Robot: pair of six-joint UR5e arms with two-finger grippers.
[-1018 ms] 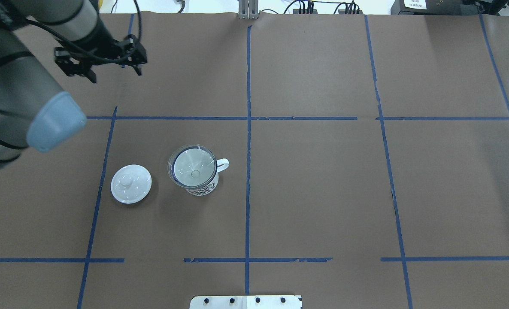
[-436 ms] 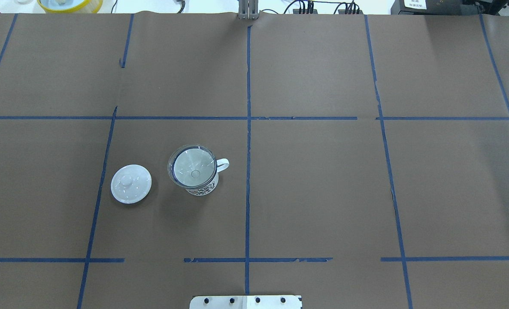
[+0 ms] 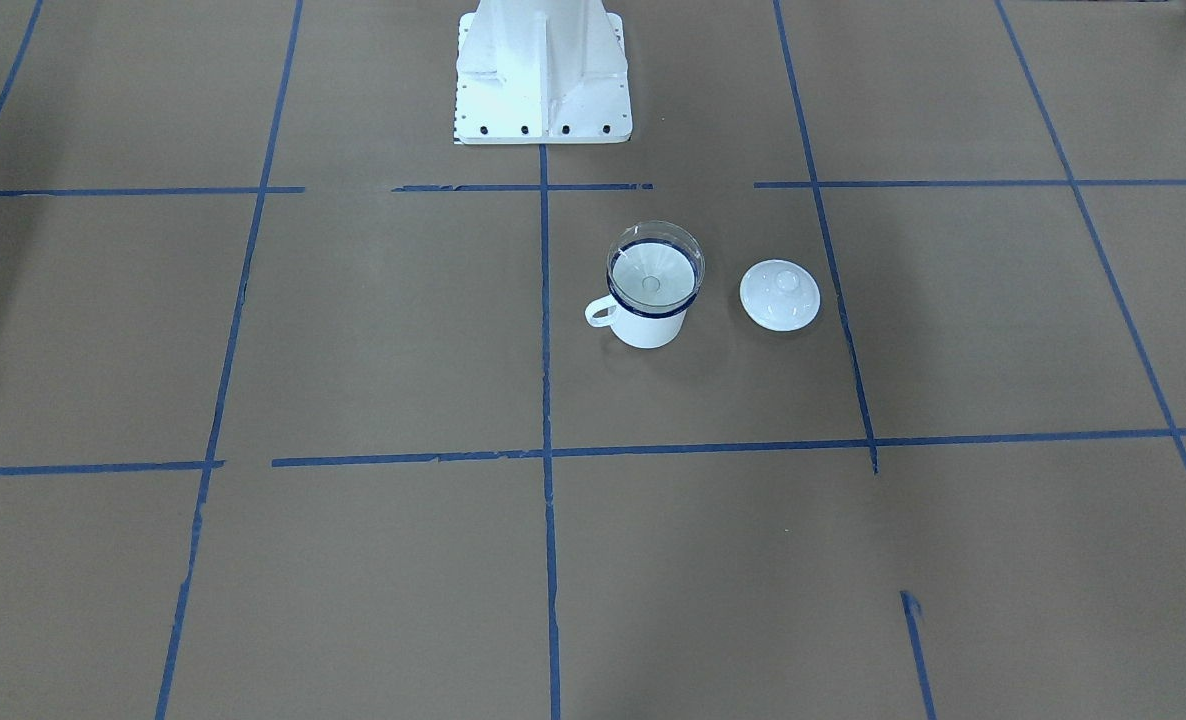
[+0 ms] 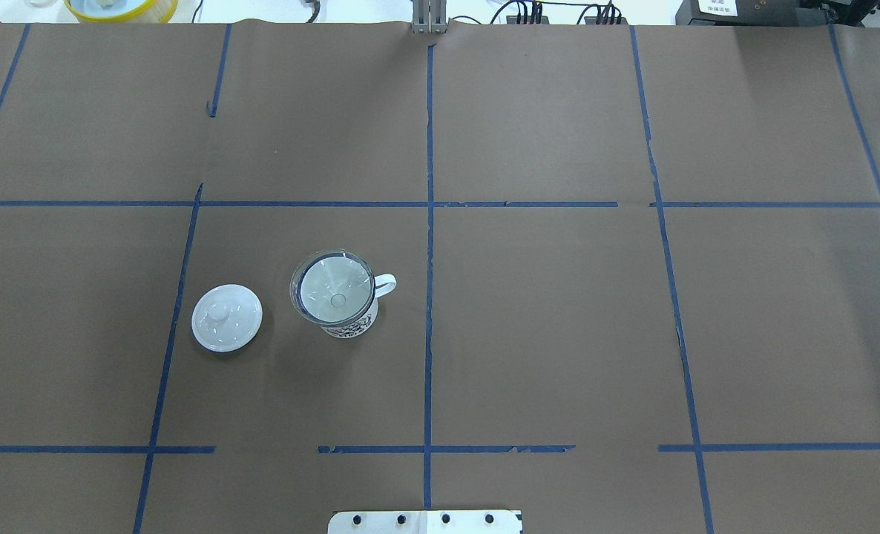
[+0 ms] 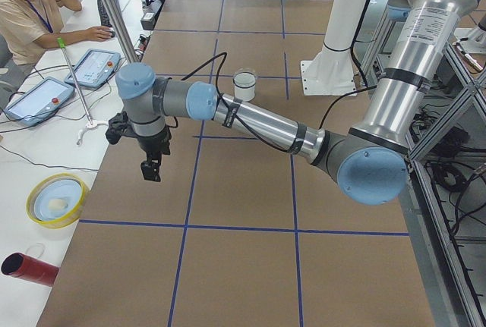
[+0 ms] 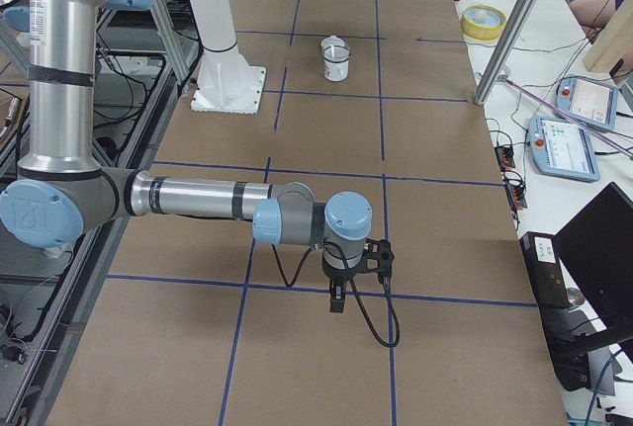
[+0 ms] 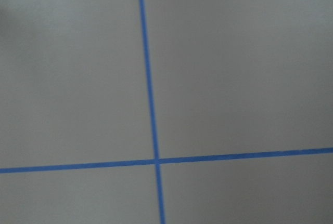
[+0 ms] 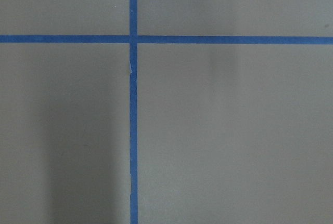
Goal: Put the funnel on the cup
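The funnel [image 4: 334,289] is seated in the mouth of the cup [image 4: 348,325], with its wide rim resting level on the cup's blue edge and its spout hanging inside. Nothing is touching it. The cup stands upright on the table [image 4: 559,334], just left of the centre tape line, with its handle turned to the robot's right. A white lid [image 4: 226,317] lies beside it on the left, not touching.

A second ago the left arm was seen over the far left of the overhead view; it has since been drawn out of that view entirely. Funnel, cup and lid have not shifted.

The left gripper [image 5: 150,169] is held over bare table, well apart from the cup. The right gripper [image 6: 338,299] is likewise far off. Both are fully open. The placing is judged done and the arms retired.
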